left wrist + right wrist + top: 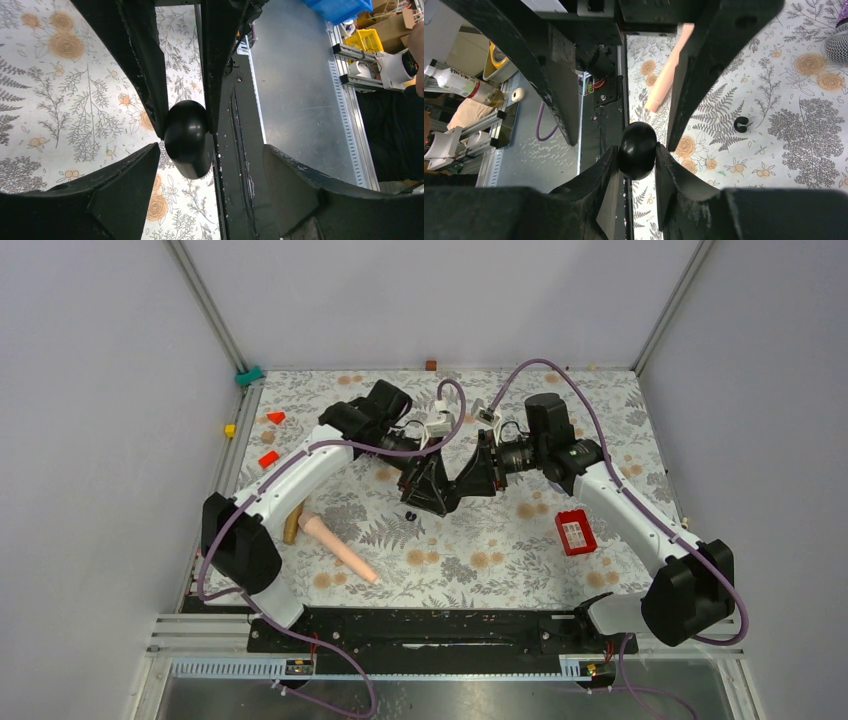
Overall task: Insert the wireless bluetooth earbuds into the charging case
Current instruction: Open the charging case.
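Work surface: a table covered with a white cloth printed with grey ferns and orange flowers (pixel 480 570).

Arms: two white-and-black arms reach inward from the near corners, and their grippers meet over the middle of the cloth.

Loose items: a pale pink tapered plastic rod (pixel 338 548) lies on the cloth near the left arm. A red rectangular box (pixel 575 532) lies beside the right arm.

Right gripper (pixel 637 150): its jaws are clenched on a glossy black egg-shaped charging case (pixel 186 132), which is held above the cloth with its lid closed.

Left gripper (pixel 211 150): its jaws are released, with one finger on each side of the case. One fingertip is just beside the case, and contact cannot be confirmed. The other fingertip is clearly apart from it.

Earbud: one small black wireless earbud (pixel 410 515) lies on the cloth, outside the case, just beside the joined grippers on the side nearer the arm bases.
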You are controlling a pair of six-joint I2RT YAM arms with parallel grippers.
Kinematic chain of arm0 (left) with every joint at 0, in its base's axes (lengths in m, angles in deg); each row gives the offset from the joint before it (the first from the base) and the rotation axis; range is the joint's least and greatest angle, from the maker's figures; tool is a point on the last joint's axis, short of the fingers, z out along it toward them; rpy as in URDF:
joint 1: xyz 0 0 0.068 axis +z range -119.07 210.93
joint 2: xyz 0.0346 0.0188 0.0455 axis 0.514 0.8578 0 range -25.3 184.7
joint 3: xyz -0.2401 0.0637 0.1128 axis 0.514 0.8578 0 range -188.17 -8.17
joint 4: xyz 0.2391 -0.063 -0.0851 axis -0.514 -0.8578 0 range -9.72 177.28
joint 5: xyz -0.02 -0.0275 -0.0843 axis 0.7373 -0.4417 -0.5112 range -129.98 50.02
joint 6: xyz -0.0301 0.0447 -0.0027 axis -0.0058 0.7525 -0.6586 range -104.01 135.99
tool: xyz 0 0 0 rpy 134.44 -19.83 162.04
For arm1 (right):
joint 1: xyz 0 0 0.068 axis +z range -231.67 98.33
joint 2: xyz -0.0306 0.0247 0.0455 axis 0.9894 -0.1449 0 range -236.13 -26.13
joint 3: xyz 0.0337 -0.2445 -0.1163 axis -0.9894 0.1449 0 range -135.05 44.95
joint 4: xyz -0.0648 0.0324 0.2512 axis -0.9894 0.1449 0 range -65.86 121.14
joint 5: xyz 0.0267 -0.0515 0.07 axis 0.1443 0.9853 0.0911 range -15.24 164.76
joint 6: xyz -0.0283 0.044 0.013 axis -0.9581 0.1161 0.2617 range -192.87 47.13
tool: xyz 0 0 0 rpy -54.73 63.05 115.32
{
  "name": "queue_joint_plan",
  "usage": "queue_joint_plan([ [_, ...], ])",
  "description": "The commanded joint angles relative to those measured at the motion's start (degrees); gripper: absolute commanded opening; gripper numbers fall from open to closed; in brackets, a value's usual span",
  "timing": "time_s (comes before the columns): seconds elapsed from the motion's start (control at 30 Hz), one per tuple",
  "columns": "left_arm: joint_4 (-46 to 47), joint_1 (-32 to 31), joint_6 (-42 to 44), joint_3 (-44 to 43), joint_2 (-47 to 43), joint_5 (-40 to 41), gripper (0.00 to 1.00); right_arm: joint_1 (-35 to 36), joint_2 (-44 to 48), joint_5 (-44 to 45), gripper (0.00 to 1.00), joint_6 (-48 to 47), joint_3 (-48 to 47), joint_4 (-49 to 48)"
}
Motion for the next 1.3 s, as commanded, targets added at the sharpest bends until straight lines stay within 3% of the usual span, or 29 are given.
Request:
queue_joint_plan([
  [0.0, 0.5, -1.23, 1.32, -2.13, 0.8, -0.19, 0.74, -0.24, 0.7, -3.3, 0.11, -2.23, -2.49, 0.07],
  [0.17, -0.56, -1.93, 2.26, -2.79, 1.74, -0.14, 0.58, -0.12, 0.23, -3.47, 0.12, -5.31, -3.44, 3.84],
  [0.33, -0.6, -2.03, 2.49, -2.82, 2.2, 0.29, 0.49, 0.21, -1.15, -3.68, 0.12, -9.98, -5.74, 10.09],
  [0.57, -0.56, -2.1, 2.78, -2.97, 2.85, 1.01, 0.48, 0.91, -2.9, -2.9, 0.12, -17.97, -9.11, 19.57],
  [0.7, -0.59, -2.34, 2.7, -3.01, 3.16, 0.75, 0.45, 1.32, -3.27, -2.43, 0.12, -18.37, -9.42, 20.0],
  [1.03, -0.73, -3.28, 2.52, -2.85, 3.82, -0.2, 0.14, 2.16, -3.05, -0.12, 0.14, -16.21, -9.11, 17.6],
  [1.1, -0.76, -3.28, 2.44, -2.89, 3.58, -0.49, 0.12, 2.12, -2.55, 0.62, 0.2, -13.66, -8.59, 15.28],
  [1.2, -0.7, -3.1, 2.2, -2.86, 3.06, -1.06, 0.1, 2.04, -1.96, 2.45, 0.45, -8.41, -8.46, 11.56],
  [1.27, 1.6, -2.82, -0.08, -1.88, 2.04, -1.11, 0.1, 1.55, -1.67, 3.78, 0.56, -5.38, -8.77, 9.9],
])
